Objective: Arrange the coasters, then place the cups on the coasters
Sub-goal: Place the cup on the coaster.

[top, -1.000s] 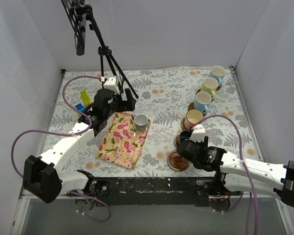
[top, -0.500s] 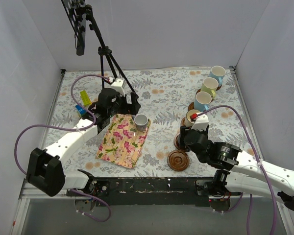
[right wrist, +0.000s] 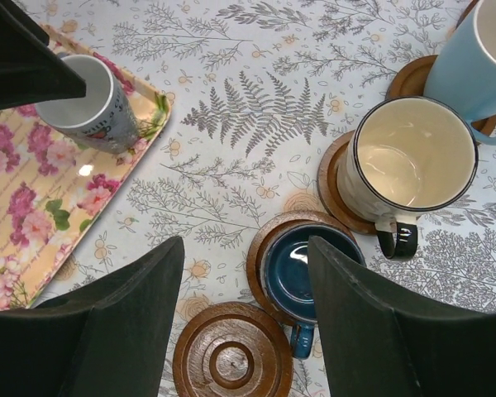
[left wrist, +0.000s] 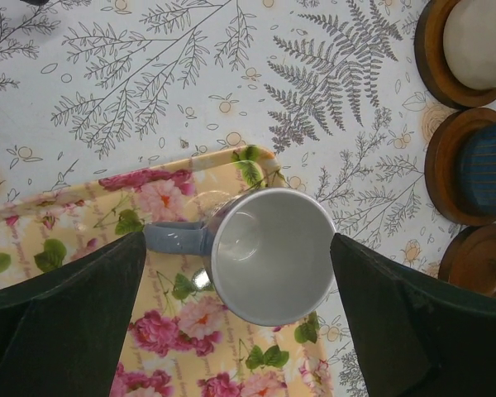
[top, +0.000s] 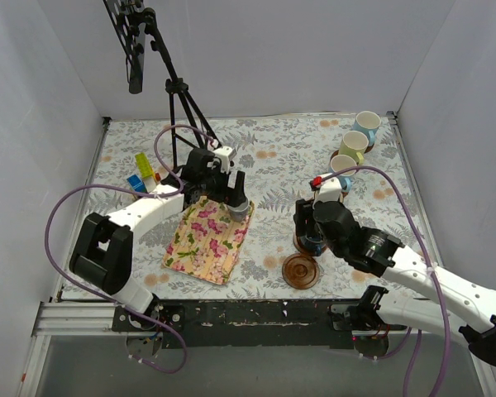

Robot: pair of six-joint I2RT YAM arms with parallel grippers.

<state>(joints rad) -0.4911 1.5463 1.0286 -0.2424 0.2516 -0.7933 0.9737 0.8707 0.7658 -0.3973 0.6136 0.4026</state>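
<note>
The grey-white cup stood mid-frame on the floral mat, handle pointing left, the left tool spread wide astride it. Closing could catch that handle and tip it. The right tool, seemingly wide and empty, hung above the dark blue cup.

I can't read a word, number or brand name anywhere in my three feeds. One candidate is a small red and dark print low on the side of the grey-white cup, at the upper left of the right wrist view. It is too small and blurred for me to make out any letters.
</note>
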